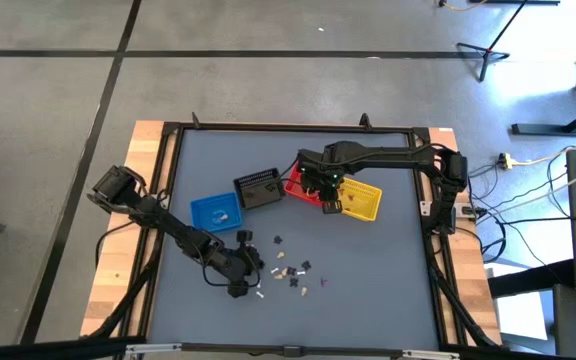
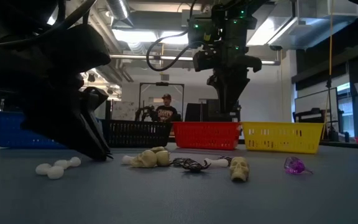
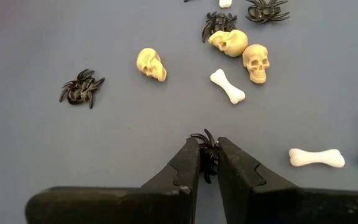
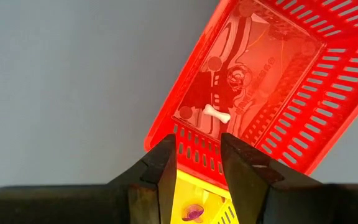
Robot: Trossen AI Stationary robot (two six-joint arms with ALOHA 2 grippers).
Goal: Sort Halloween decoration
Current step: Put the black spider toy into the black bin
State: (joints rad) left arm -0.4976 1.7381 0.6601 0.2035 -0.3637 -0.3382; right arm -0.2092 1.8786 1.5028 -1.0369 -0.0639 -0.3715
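My left pincer (image 3: pixel 209 163) is down at the counter (image 1: pixel 388 270), near its front left part, clenched on a black spider (image 3: pixel 207 149). The spider is a small, glossy black plastic piece with thin curled legs; its body sits between my fingertips (image 3: pixel 191 158) and its legs stick out past them.

The other trinkets lie loose on the grey counter just ahead of that pincer:
- A second black spider (image 3: pixel 81 88), off to one side, apart from the rest.
- Four cream-yellow skulls: two skulls (image 3: pixel 151 64) alone, and a pair (image 3: pixel 242 53) touching each other.
- A white bone (image 3: pixel 227 86) just beside the pair, with knobbed ends.
- Another white bone (image 3: pixel 316 157) lying farther out.
- Two more black spiders (image 3: pixel 218 22) beyond the skulls.
- A small purple piece (image 2: pixel 294 165), seen in the low view, apart from the skulls.

My right pincer (image 4: pixel 197 163) hangs above the red basket (image 1: pixel 301 186), at the seam between it and the yellow basket (image 1: pixel 363 201). Its fingers stand apart with nothing between them. One white bone (image 4: pixel 217 114) lies on the red basket's floor. A purple piece (image 4: pixel 193 213) lies in the yellow basket.

The blue basket (image 1: pixel 215 211) and black basket (image 1: pixel 259 188) stand in the same row, to the left of the red one.

A person (image 2: pixel 165 109) shows in the room behind the counter.
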